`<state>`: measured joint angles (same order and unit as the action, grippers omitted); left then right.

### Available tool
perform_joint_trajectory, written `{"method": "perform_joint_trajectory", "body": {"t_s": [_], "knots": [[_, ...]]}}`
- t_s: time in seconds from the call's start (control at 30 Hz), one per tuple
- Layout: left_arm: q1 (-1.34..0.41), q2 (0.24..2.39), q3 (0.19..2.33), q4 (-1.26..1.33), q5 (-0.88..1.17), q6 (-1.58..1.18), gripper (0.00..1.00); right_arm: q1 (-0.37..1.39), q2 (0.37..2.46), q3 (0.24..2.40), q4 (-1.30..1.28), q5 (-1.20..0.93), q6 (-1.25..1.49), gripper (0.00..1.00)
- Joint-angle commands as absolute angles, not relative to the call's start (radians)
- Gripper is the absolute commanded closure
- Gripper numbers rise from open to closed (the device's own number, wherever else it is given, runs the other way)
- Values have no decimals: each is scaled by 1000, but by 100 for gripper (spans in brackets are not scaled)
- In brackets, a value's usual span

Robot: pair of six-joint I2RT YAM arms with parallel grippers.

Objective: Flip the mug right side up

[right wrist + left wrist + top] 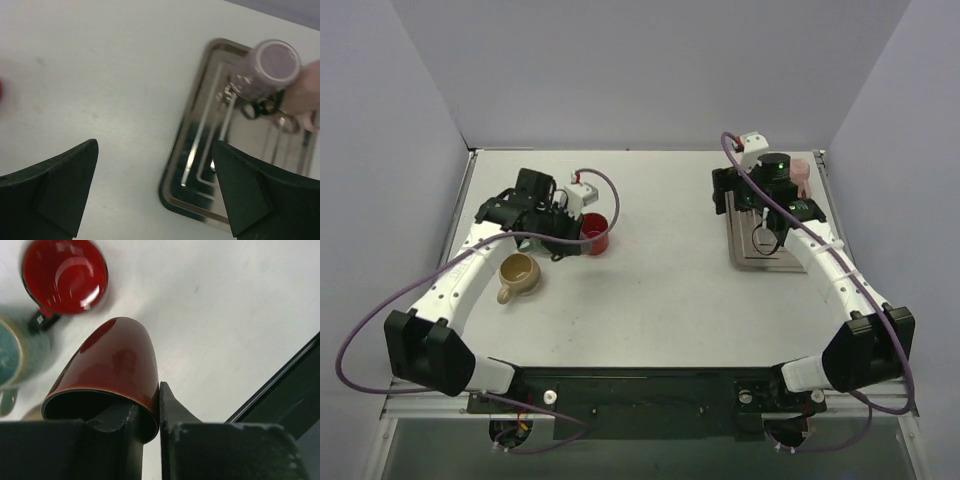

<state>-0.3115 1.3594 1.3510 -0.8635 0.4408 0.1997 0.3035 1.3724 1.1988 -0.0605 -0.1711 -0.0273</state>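
My left gripper (pixel 146 401) is shut on the rim of a dark red mug (pixel 117 362). One finger is inside its black mouth and one is outside. The mug hangs tilted above the table, mouth towards the wrist camera. In the top view the left gripper (pixel 565 240) sits against a red mug (pixel 596 234); I cannot tell there whether it is the held one. My right gripper (pixel 155 145) is open and empty above the table, at the edge of a metal tray (pixel 172 196). It also shows in the top view (pixel 740 205).
A bright red mug (pixel 64 275) with a black handle stands upright below the held one. A tan mug (pixel 518 275) stands upright left of it. A lavender mug (pixel 272 67) sits on the tray (pixel 750 255), its base towards the camera, with a pink object (pixel 801 176) beside it.
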Motion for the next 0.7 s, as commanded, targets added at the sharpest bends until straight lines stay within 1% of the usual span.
{"method": "perform_joint_trajectory", "body": {"t_s": [0.0, 0.1, 0.2, 0.37, 0.4, 0.47, 0.53, 0.57, 0.6, 0.63, 0.67], "knots": [[-360, 1417, 1243, -1025, 184, 433, 100, 149, 1465, 1255, -212, -26, -281, 9], [-379, 1456, 1169, -964, 98, 440, 100, 40, 1572, 1304, -210, -63, -304, 10], [-380, 1492, 1132, -927, 87, 449, 100, -29, 1683, 1377, -227, -107, -316, 15], [-379, 1549, 1094, -884, 77, 472, 99, -92, 1845, 1489, -247, -126, -374, 20], [-379, 1555, 1089, -884, 83, 476, 95, -100, 1865, 1502, -248, -142, -389, 20], [-379, 1551, 1082, -891, 119, 482, 68, -121, 1934, 1564, -253, -173, -416, 23], [-379, 1534, 1086, -903, 135, 485, 55, -133, 1989, 1617, -273, -187, -445, 25], [-379, 1526, 1088, -911, 140, 485, 51, -136, 2005, 1635, -284, -189, -454, 25], [-379, 1511, 1100, -934, 155, 486, 44, -137, 2037, 1672, -290, -198, -480, 26], [-379, 1500, 1118, -960, 158, 488, 43, -137, 2051, 1690, -311, -207, -491, 26], [-379, 1480, 1129, -978, 178, 488, 33, -133, 2089, 1736, -322, -206, -509, 27]]}}
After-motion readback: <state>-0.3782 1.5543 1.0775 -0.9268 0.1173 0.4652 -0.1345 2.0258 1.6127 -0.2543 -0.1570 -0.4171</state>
